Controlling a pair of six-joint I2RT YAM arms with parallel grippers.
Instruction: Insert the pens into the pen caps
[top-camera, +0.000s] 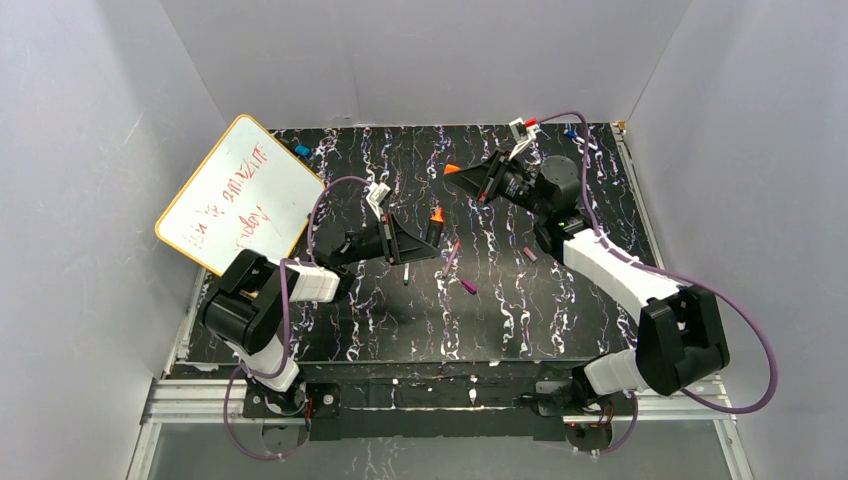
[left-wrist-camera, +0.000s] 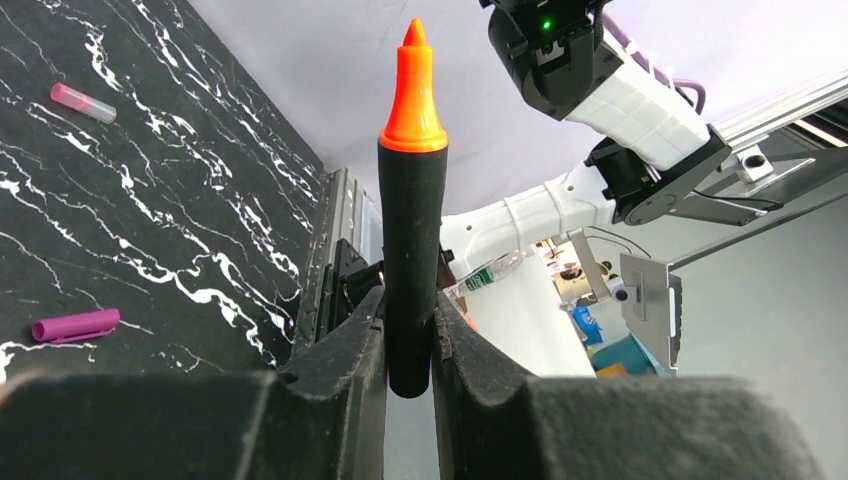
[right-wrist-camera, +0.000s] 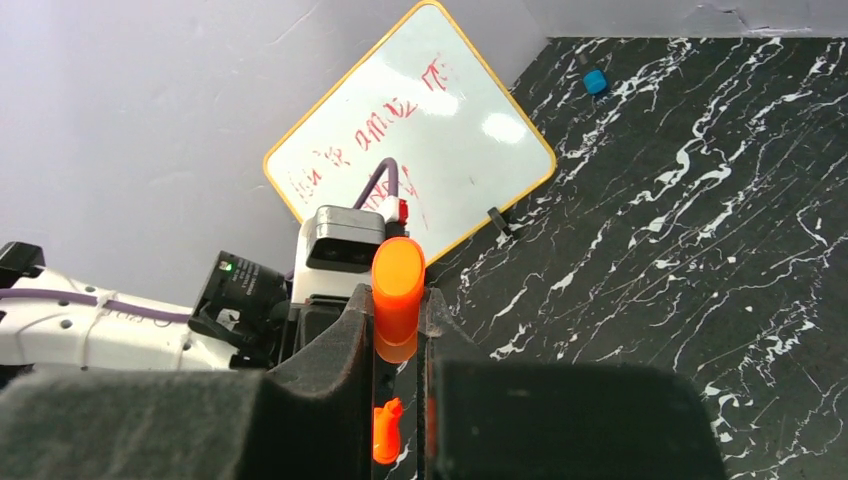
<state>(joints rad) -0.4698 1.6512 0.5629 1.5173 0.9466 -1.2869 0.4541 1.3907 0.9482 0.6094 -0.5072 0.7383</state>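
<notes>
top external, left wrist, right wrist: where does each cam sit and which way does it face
top external: above and behind the robot, looking down on the table; left arm and right arm show whole.
left wrist: on the left arm, looking along the left pincer, shut on the black pen, toward the right arm.
right wrist: on the right arm, looking along the right pincer, shut on the orange cap, toward the whiteboard.
shared: the whiteboard, in top external and right wrist.
</notes>
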